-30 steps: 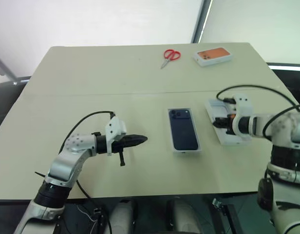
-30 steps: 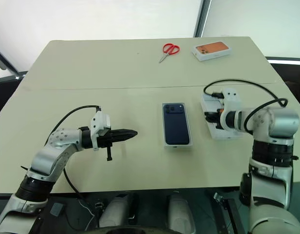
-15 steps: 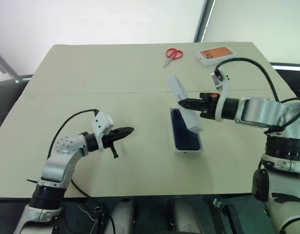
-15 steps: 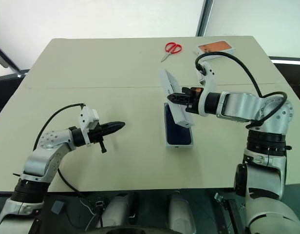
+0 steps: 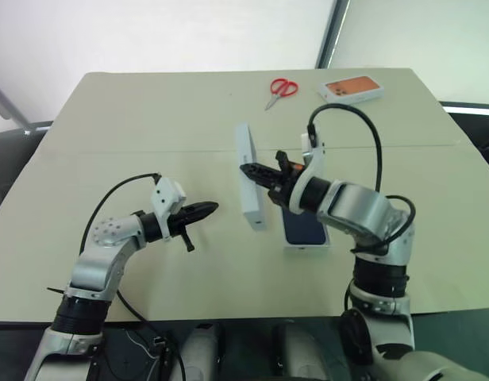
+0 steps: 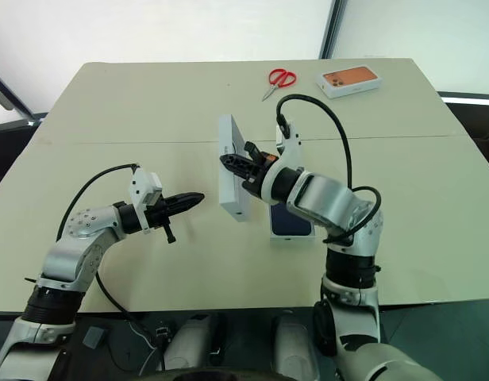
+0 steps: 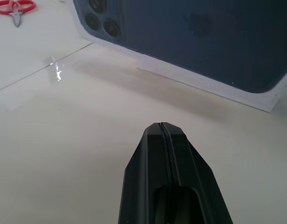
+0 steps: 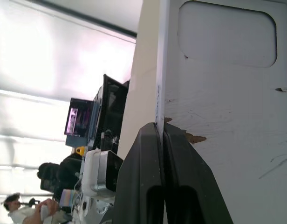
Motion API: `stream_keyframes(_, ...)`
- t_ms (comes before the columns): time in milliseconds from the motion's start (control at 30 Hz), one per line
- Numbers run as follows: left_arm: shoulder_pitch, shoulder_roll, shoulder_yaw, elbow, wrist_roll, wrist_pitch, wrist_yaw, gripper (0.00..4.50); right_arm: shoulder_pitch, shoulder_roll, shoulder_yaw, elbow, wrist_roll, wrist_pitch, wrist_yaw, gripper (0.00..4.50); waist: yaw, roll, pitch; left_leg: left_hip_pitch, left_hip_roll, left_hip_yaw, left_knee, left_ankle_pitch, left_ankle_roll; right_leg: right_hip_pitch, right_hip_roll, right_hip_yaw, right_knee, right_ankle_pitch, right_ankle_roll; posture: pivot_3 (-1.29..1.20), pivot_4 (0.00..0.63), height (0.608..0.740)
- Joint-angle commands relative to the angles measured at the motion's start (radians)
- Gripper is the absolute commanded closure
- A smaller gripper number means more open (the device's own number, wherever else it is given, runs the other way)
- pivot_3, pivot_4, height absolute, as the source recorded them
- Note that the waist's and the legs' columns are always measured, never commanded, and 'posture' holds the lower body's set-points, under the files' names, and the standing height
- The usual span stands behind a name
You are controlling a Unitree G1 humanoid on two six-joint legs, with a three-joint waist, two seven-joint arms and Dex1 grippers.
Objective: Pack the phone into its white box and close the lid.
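The dark blue phone [image 5: 302, 228] lies camera side up in the white box [image 6: 292, 236] at the table's middle, partly hidden behind my right forearm. My right gripper [image 5: 247, 167] is shut on one wall of the lid [image 5: 251, 181]. It holds the lid standing on edge above the table, just left of the box. The lid's printed blue phone picture [image 7: 204, 42] faces my left gripper. Its white inner side [image 8: 227, 93] has a rounded recess. My left gripper [image 5: 213, 208] is shut and empty, hovering left of the lid and pointing at it.
Red scissors [image 5: 279, 89] and a white box with an orange phone picture [image 5: 352, 89] lie at the far edge. A seam [image 5: 149, 151] crosses the table. Bare tabletop [image 5: 435, 222] lies right of the white box.
My right gripper has lifted the lid from the table right of the box and swung it left across the box, turning it up on edge. The left gripper has drawn back a little to the left.
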Motion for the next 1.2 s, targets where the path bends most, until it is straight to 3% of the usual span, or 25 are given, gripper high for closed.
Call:
stream_keyframes(33,-0.012,-0.005,0.005,-0.013,0.005,-0.019,0.004,4.5,0.018,0.038,0.018,-0.083,0.025,-0.046,-0.056,4.4,-0.004,0.0,0.0,0.0,0.0,0.0,0.0,0.0,0.0,0.0,0.0,0.0,0.0,0.0,0.0,0.0,0.15,0.697)
stream_keyframes(233,-0.026,-0.019,-0.007,-0.004,0.016,-0.019,0.008,4.5,0.138,0.013,0.027,-0.077,0.025,-0.034,-0.083,4.4,-0.006,0.001,0.0,0.0,0.001,0.0,-0.001,0.0,0.0,-0.001,0.001,0.0,0.0,0.0,0.0,0.0,0.15,0.697)
stream_keyframes(467,-0.085,-0.082,-0.051,0.037,0.06,-0.029,0.039,4.5,0.152,-0.071,-0.01,0.0,0.025,0.017,-0.051,4.4,-0.003,0.0,0.0,0.001,0.001,0.0,0.0,0.0,0.0,0.001,0.002,0.0,0.0,0.0,0.0,0.0,0.15,0.697)
stream_keyframes(667,-0.123,-0.149,-0.096,0.036,0.068,-0.017,0.049,4.5,0.083,-0.17,-0.049,0.042,0.025,0.054,0.067,1.54,-0.002,0.001,0.0,0.001,0.001,0.0,0.001,0.0,0.001,0.001,0.002,0.0,0.0,0.0,0.0,0.0,0.15,0.697)
stream_keyframes(767,-0.157,-0.199,-0.141,0.055,0.09,-0.013,0.067,4.5,0.013,-0.328,-0.058,0.066,0.025,0.1,0.178,0.04,-0.001,0.003,0.001,0.001,0.001,0.0,0.001,-0.001,0.002,0.001,0.002,0.0,0.0,0.0,0.0,0.0,0.15,0.697)
stream_keyframes(967,-0.216,-0.286,-0.185,0.109,0.117,0.003,0.106,4.5,-0.047,-0.608,-0.002,0.105,0.011,0.132,0.323,0.04,0.0,0.003,0.001,0.0,0.001,0.0,0.004,-0.003,0.006,0.003,0.002,0.0,-0.001,0.0,0.0,0.0,0.15,0.697)
stream_keyframes(1200,-0.258,-0.368,-0.222,0.166,0.16,-0.014,0.15,4.5,-0.042,-0.761,0.038,0.111,-0.19,0.151,0.532,0.04,0.003,0.003,0.001,0.0,0.001,0.001,0.005,-0.004,0.006,0.003,0.002,0.0,-0.001,0.0,0.0,0.0,0.15,0.697)
